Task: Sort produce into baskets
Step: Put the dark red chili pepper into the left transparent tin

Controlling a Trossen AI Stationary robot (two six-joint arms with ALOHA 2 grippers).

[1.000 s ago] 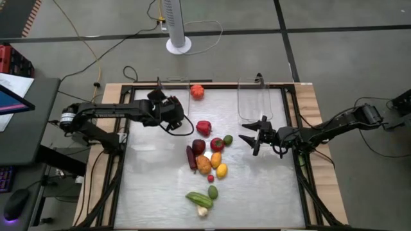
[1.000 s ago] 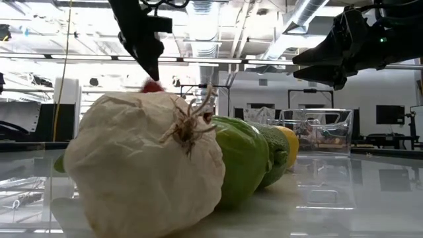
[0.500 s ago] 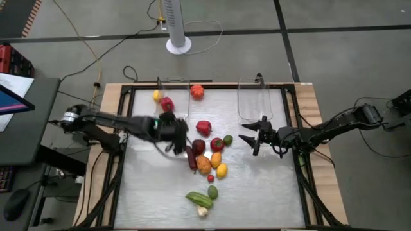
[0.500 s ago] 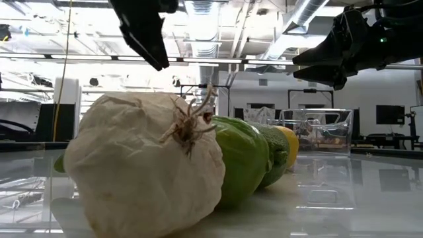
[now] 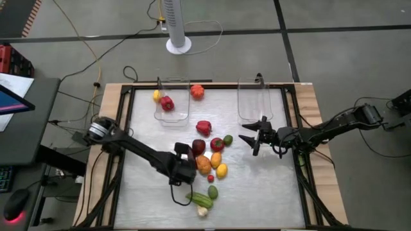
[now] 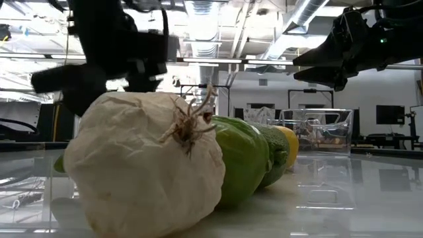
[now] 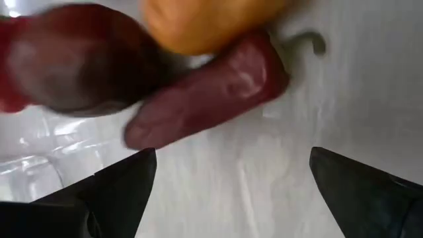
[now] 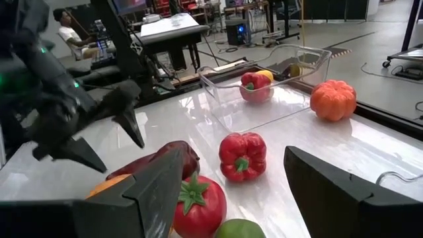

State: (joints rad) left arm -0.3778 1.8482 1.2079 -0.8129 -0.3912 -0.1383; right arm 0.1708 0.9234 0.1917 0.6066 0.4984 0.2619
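Note:
Toy produce lies in a pile mid-table: a long dark maroon pepper (image 7: 205, 99), a round maroon piece (image 5: 199, 146), an orange piece (image 5: 203, 165), a tomato (image 5: 217, 144), yellow pieces, green pieces and a whitish garlic (image 6: 145, 165). A red pepper (image 5: 204, 127) lies apart. The left clear basket (image 5: 181, 115) holds a red pepper (image 5: 167, 103) and a yellow piece. The right basket (image 5: 255, 117) shows nothing inside. My left gripper (image 5: 188, 165) is open, just over the pile's left edge, its fingers wide on either side of the maroon pepper. My right gripper (image 5: 252, 138) is open, right of the pile.
An orange pumpkin-like piece (image 5: 197, 91) lies between the baskets at the far edge. A black frame (image 5: 126, 147) borders the table. Bare tabletop lies at the near left and near right. A person sits in the room beyond the table (image 8: 69, 36).
My left gripper has gone from over the left basket at the far edge toward the near edge and down, to the left side of the pile. With the arm away, a red pepper and a yellow piece show in that basket.

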